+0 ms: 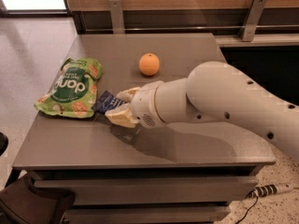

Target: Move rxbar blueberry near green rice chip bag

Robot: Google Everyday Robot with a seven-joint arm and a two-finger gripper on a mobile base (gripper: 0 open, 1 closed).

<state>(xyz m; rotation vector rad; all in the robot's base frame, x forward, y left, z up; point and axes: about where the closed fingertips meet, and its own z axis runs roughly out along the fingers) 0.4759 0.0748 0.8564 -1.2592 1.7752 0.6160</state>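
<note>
The green rice chip bag (71, 87) lies flat at the left of the grey table (187, 139). My gripper (120, 106) reaches in from the right and is shut on the rxbar blueberry (105, 101), a small dark navy bar. The bar sticks out to the left of the cream fingers (122, 117), low over the table, right next to the bag's right edge. Whether it touches the bag or the table I cannot tell.
An orange (149, 64) sits on the table behind the gripper. My white arm (224, 97) spans the right half of the table. A wooden wall rail with metal brackets (117, 13) runs along the back edge. Floor lies to the left.
</note>
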